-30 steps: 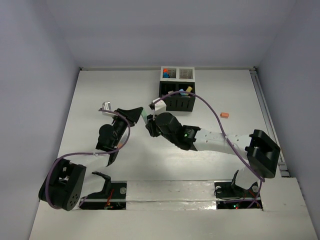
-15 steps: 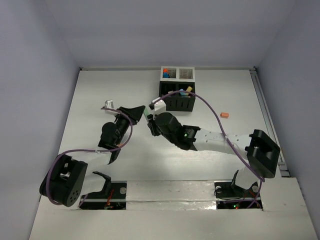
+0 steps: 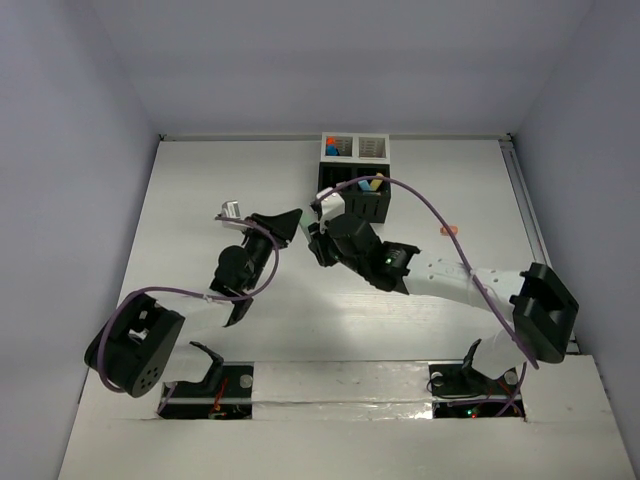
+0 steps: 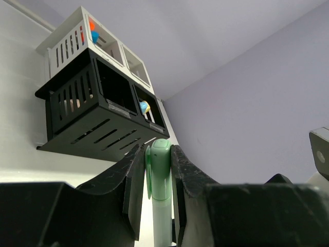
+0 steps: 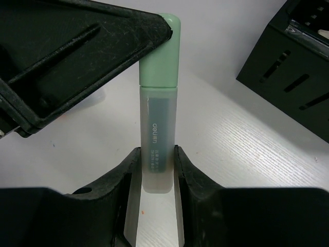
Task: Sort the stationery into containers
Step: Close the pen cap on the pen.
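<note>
A mint-green highlighter (image 5: 158, 128) is held at both ends, well above the table. My left gripper (image 4: 157, 150) is shut on its green cap (image 4: 160, 167). My right gripper (image 5: 156, 157) is shut on its frosted barrel. In the top view the two grippers meet tip to tip, left (image 3: 293, 219) and right (image 3: 316, 233), just in front of the containers. The black part (image 3: 352, 203) holds pastel highlighters (image 3: 372, 184); the white part (image 3: 368, 148) behind it holds orange- and blue-capped markers (image 3: 335, 149).
A small orange eraser (image 3: 449, 230) lies on the white table (image 3: 200, 190), to the right of the containers. The black container's slatted wall (image 5: 293, 67) stands close to the right of my right gripper. A purple cable (image 3: 430, 215) arcs over the right arm.
Both arms have moved together towards the back and right, carrying the highlighter closer to the black container. Both grips are unchanged.
</note>
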`<state>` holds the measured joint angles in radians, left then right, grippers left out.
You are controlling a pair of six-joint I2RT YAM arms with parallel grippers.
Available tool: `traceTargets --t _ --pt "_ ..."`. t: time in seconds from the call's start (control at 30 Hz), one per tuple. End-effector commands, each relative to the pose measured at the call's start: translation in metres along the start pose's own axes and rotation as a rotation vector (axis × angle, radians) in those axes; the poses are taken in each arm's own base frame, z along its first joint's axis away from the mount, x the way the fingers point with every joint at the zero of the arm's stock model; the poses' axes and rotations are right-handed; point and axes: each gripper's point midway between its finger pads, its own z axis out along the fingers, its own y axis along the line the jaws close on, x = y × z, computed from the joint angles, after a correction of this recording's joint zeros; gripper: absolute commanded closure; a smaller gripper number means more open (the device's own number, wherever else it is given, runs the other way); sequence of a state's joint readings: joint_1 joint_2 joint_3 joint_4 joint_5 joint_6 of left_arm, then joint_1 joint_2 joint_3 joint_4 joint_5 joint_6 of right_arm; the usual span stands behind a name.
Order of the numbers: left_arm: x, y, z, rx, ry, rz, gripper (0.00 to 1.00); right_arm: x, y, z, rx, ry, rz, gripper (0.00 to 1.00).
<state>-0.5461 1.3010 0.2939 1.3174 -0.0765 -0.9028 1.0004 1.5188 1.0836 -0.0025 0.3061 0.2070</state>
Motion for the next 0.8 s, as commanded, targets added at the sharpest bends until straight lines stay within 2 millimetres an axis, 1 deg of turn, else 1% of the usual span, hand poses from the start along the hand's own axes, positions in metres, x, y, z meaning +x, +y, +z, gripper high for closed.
traceTargets --t 0.0,0.2,0.27,0.3,0.37,0.4,0.47,0.5,0.53,0.63,0.67,0.7,0.77 --pt "0.07 -0.003 -0.027 0.037 0.272 -0.021 1.0 -0.121 0.016 -0.028 -0.102 -0.38 0.08 1.0" --pt "0.081 0.003 -0.029 0.013 0.306 -0.008 1.0 -0.141 0.021 -0.042 -0.137 -0.417 0.049 1.0" --pt "0.081 0.003 -0.029 0.009 0.308 0.003 1.0 -0.145 0.02 -0.046 -0.133 -0.42 0.027 1.0" --pt "0.085 0.003 -0.031 0.003 0.325 0.008 1.0 -0.151 0.016 -0.047 -0.124 -0.43 0.025 1.0" --pt "0.086 0.006 -0.031 -0.012 0.334 0.021 1.0 -0.155 0.018 -0.051 -0.139 -0.43 0.008 1.0" --pt "0.089 0.003 -0.032 -0.008 0.341 0.024 1.0 -0.161 0.016 -0.053 -0.137 -0.439 0.009 1.0" --pt "0.086 0.002 -0.03 -0.01 0.33 0.028 1.0 -0.165 0.015 -0.054 -0.148 -0.443 0.007 1.0" --pt "0.089 -0.001 -0.031 -0.005 0.342 0.027 1.0 -0.166 0.019 -0.055 -0.166 -0.443 0.002 1.0" --pt "0.093 -0.003 -0.031 -0.003 0.35 0.024 1.0 -0.173 0.022 -0.058 -0.18 -0.454 0.007 1.0" --pt "0.095 -0.007 -0.029 0.006 0.354 0.007 1.0 -0.18 0.031 -0.059 -0.224 -0.467 0.007 1.0" --pt "0.098 -0.01 -0.031 0.013 0.364 -0.002 1.0 -0.187 0.031 -0.062 -0.227 -0.482 0.009 1.0" --pt "0.097 -0.013 -0.03 0.023 0.359 -0.012 1.0 -0.188 0.031 -0.061 -0.225 -0.484 0.006 1.0" --pt "0.099 -0.02 -0.032 0.041 0.37 -0.038 1.0 -0.198 0.031 -0.064 -0.217 -0.508 0.001 1.0"
